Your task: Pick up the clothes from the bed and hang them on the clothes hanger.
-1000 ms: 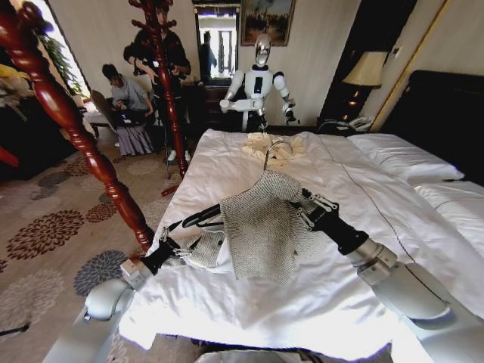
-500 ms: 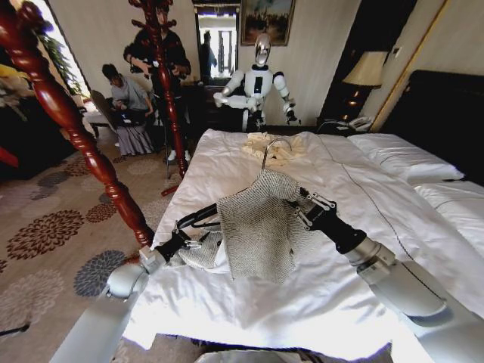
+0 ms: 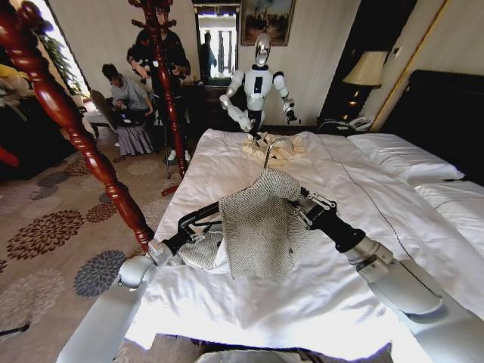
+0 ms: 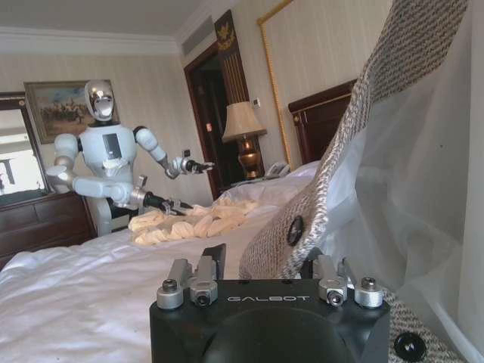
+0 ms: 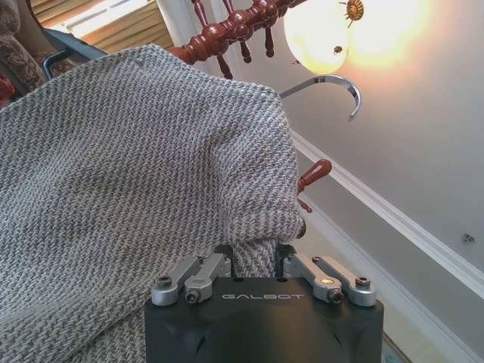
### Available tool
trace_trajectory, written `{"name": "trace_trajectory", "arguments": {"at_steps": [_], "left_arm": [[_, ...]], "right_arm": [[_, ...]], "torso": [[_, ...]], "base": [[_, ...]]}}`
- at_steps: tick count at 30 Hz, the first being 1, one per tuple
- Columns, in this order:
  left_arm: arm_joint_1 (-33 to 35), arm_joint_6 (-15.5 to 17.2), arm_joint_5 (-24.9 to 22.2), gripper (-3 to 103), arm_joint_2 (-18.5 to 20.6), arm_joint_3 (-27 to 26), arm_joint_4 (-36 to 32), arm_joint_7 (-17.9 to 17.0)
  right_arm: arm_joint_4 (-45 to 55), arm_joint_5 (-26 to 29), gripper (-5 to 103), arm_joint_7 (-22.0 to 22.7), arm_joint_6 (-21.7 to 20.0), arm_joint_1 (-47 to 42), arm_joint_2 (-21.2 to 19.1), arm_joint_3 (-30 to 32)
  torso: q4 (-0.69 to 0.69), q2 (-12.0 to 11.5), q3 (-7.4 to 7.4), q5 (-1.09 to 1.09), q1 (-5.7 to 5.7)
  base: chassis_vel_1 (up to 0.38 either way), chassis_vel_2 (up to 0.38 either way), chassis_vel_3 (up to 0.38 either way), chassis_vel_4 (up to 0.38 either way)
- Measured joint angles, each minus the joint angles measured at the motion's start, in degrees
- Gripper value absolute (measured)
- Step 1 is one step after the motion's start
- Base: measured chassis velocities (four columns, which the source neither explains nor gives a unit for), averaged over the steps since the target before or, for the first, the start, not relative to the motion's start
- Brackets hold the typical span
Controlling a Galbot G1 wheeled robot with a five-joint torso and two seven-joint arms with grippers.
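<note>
The clothes, a grey-beige woven jacket (image 3: 261, 227), hang draped over the black clothes hanger (image 3: 198, 216), lifted a little above the bed (image 3: 340, 302). The hanger's metal hook (image 3: 272, 147) points up. My right gripper (image 3: 301, 208) is shut on the jacket's shoulder where it covers the hanger's end; the right wrist view shows the fabric (image 5: 151, 151) pinched there and the hook (image 5: 333, 83) above. My left gripper (image 3: 189, 238) is low at the jacket's left edge. In the left wrist view it (image 4: 265, 266) is closing on the front edge by a dark button (image 4: 295, 229).
A cream garment (image 3: 257, 147) lies at the bed's far end, where another robot (image 3: 259, 83) reaches down to it. A turned wooden post (image 3: 76, 136) stands close on my left and a coat stand (image 3: 162, 76) farther back. Pillows (image 3: 401, 155) lie at right.
My left arm has pushed forward and to the right, bringing its gripper closer under the jacket. The jacket shifted slightly. The far robot lowered its arm to the cream garment.
</note>
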Motion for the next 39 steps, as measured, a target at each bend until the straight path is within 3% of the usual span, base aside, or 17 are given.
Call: {"name": "trace_trajectory", "arguments": {"at_steps": [1, 3, 6, 9, 11, 14, 15, 21, 25, 26, 29, 31, 34, 35, 38, 39], "left_arm": [[0.25, -0.04, -0.24, 43, -0.05, -0.26, -0.40, -0.01], [0.49, -0.07, -0.45, 43, -0.05, -0.46, -0.71, 0.01], [1.17, -0.25, -0.89, 26, 0.05, -0.93, -1.49, 0.20], [1.47, -0.29, -1.05, 22, 0.08, -1.21, -1.98, 0.35], [1.77, -0.29, -1.37, 11, 0.14, -1.61, -2.64, 0.56], [2.15, -0.27, -1.80, 11, 0.34, -2.26, -3.30, 0.71], [2.46, -0.11, -2.40, 1, 0.55, -2.88, -3.80, 0.77], [2.88, 1.79, -7.31, 1, 1.59, -5.27, -6.32, 0.67], [1.66, 6.35, -18.77, 1, 4.81, -8.44, -10.43, -1.23], [1.66, 6.35, -18.77, 1, 4.81, -8.44, -10.43, -1.23], [0.86, 9.16, -27.54, 1, 7.66, -10.46, -13.26, -3.05], [0.64, 9.94, -30.15, 1, 8.66, -11.08, -14.24, -3.65], [-0.82, 12.82, -41.56, 1, 13.37, -14.53, -19.44, -7.08], [-0.82, 12.82, -41.56, 1, 13.37, -14.53, -19.44, -7.08], [-1.95, 13.98, -49.29, 1, 17.20, -18.08, -23.81, -9.39], [-1.95, 13.98, -49.29, 1, 17.20, -18.08, -23.81, -9.39]], "right_arm": [[-0.05, -0.20, 24, 0.00, 0.05, -0.06, 0.17, -0.01], [-0.05, -0.29, 24, 0.00, 0.07, -0.16, 0.24, -0.01], [-0.02, -0.35, 24, 0.00, 0.10, -0.35, 0.30, 0.03], [0.00, -0.35, 24, 0.02, 0.12, -0.39, 0.29, 0.13], [0.00, -0.36, 24, 0.04, 0.16, -0.44, 0.28, 0.23], [0.01, -0.37, 24, 0.09, 0.17, -0.53, 0.23, 0.34], [0.03, -0.37, 24, 0.14, 0.17, -0.56, 0.19, 0.42], [-0.56, -0.78, 24, 0.32, 0.18, -0.58, 0.12, 0.43], [-1.30, -1.31, 24, 0.79, 0.13, -0.34, -0.03, 0.46], [-1.30, -1.31, 24, 0.79, 0.13, -0.34, -0.03, 0.46], [-1.48, -1.73, 24, 1.21, -0.08, -0.36, -0.01, 0.54], [-1.50, -1.94, 24, 1.29, -0.18, -0.39, 0.01, 0.62], [-1.61, -3.45, 24, 2.03, -0.92, -0.70, 0.18, 0.87], [-1.61, -3.45, 24, 2.03, -0.92, -0.70, 0.18, 0.87], [-1.97, -4.89, 24, 3.12, -1.81, -0.87, 0.43, 0.87], [-1.97, -4.89, 24, 3.12, -1.81, -0.87, 0.43, 0.87]], "torso": [[0.00, 0.00, 0.00, 0.00, 0.00], [0.00, 0.00, 0.00, 0.00, 0.00], [0.00, 0.00, 0.00, 0.00, 0.00], [0.00, 0.00, 0.00, 0.00, 0.00], [0.00, 0.00, 0.00, 0.00, 0.00], [0.00, 0.00, 0.00, 0.00, 0.00], [0.00, 0.00, 0.00, 0.00, 0.00], [0.00, 0.00, 0.00, 0.00, 0.00], [0.00, 0.00, 0.00, -0.01, 0.00], [0.00, 0.00, 0.00, -0.01, 0.00], [0.00, 0.00, 0.00, 0.00, 0.00], [0.00, 0.00, 0.00, 0.00, 0.00], [0.00, 0.00, 0.00, 0.00, 0.00], [0.00, 0.00, 0.00, 0.00, 0.00], [-0.01, 0.00, 0.00, 0.01, 0.00], [-0.01, 0.00, 0.00, 0.01, 0.00]], "base": [[0.000, 0.000, 0.000, 0.000], [0.000, 0.000, 0.000, 0.000], [0.000, 0.000, 0.000, 0.000], [0.000, 0.000, 0.000, 0.000], [0.000, 0.000, 0.000, 0.000], [0.000, 0.000, 0.000, 0.000], [0.000, 0.000, 0.000, 0.000], [0.000, 0.000, 0.000, 0.000], [0.000, 0.000, 0.000, 0.000], [0.000, 0.000, 0.000, 0.000], [0.000, 0.000, 0.000, 0.000], [0.000, 0.000, 0.000, 0.000], [0.000, 0.000, 0.000, 0.000], [0.000, 0.000, 0.000, 0.000], [0.000, 0.000, 0.000, 0.000], [0.000, 0.000, 0.000, 0.000]]}}
